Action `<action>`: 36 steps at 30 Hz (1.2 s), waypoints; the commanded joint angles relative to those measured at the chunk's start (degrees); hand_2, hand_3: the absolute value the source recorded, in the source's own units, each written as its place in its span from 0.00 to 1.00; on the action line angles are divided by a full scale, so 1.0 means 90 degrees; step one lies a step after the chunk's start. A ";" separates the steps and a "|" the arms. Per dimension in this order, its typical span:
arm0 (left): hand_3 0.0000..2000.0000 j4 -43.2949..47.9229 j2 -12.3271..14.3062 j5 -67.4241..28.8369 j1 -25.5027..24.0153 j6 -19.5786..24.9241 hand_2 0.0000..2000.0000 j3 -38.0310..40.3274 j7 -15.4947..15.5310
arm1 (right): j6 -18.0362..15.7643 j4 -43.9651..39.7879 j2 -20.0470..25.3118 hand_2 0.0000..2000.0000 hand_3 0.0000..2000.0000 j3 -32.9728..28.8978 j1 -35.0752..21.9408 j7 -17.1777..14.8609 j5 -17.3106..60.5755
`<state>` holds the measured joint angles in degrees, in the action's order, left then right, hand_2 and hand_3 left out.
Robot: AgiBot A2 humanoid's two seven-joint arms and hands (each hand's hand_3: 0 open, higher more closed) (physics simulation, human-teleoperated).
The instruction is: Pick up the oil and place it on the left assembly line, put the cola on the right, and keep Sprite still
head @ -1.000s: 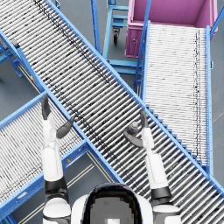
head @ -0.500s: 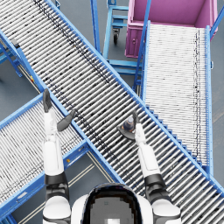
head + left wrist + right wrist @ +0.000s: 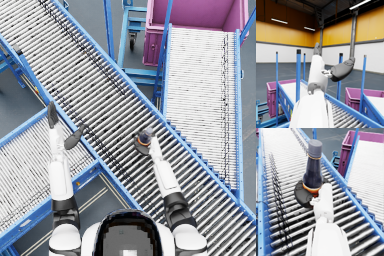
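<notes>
Dark, nearly black, with a grey cap and an orange band low on its body, the bottle [image 3: 313,170] stands upright in the right hand [image 3: 305,197], whose fingers [image 3: 299,193] are closed round its base, so only the lower end is hidden. From the head view the bottle [image 3: 146,134] and the right hand [image 3: 142,145] sit over the silver rollers of the long diagonal conveyor [image 3: 95,90], towards its blue rail on the robot's right; whether the base touches the rollers cannot be told. Beyond that rail lies the right assembly line [image 3: 200,90], a straight bed of pale rollers framed in blue, with a pink crate [image 3: 200,12] at its far end; the same crate [image 3: 366,138] shows in the right wrist view. The left hand [image 3: 54,120] is raised above the blue rail that parts the diagonal conveyor from the left assembly line [image 3: 25,165], well apart from the bottle. Its fingers [image 3: 52,113] point away from the robot and the thumb juts out to the side, spread and holding nothing; the left wrist view shows that hand [image 3: 341,70] empty against the yellow and white hall walls, with a second pink crate [image 3: 356,96] below it
</notes>
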<state>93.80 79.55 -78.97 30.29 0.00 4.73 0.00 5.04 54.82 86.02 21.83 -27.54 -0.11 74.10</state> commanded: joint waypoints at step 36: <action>0.00 0.0564 0.0170 0.0001 0.0361 0.0000 0.00 -0.0174 0.0000 | -0.0563 0.0876 -0.0973 0.00 0.00 -0.3165 -0.3124 0.0012 -0.0033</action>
<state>99.53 81.18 -78.97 31.63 0.00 3.56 0.00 -0.02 51.38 77.18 -9.34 -58.85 0.00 73.81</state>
